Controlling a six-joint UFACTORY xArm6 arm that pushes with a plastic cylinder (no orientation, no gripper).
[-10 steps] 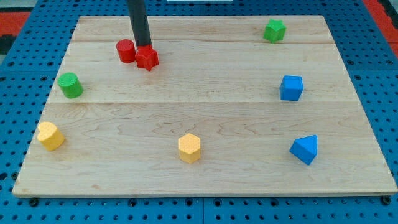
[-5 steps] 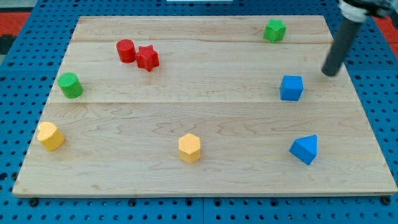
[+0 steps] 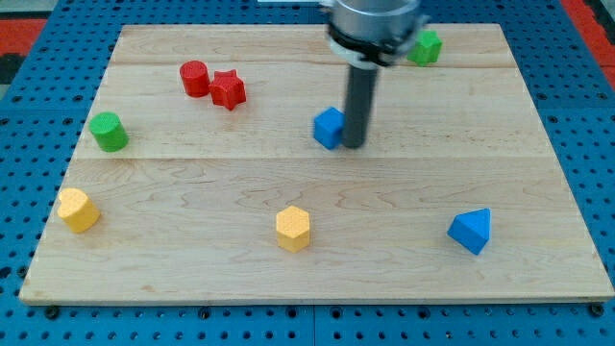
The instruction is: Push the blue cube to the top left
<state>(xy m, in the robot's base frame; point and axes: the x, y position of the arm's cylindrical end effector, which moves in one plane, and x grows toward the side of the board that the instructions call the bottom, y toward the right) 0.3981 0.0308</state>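
Blue cube sits near the middle of the bench, slightly toward 12 o'clock. My tip, the end effector, is a plain rod with nothing to open or hold; it stands against the cube's 3 o'clock side. Red star and red cylinder lie at the cube's 10 o'clock.

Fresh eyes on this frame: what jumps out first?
The dark rod coming down from the view's top, my tip set against the right side of the blue cube near the board's middle. Next, the red pair at upper left: a red cylinder touching a red star. A blue wedge sits alone at lower right.
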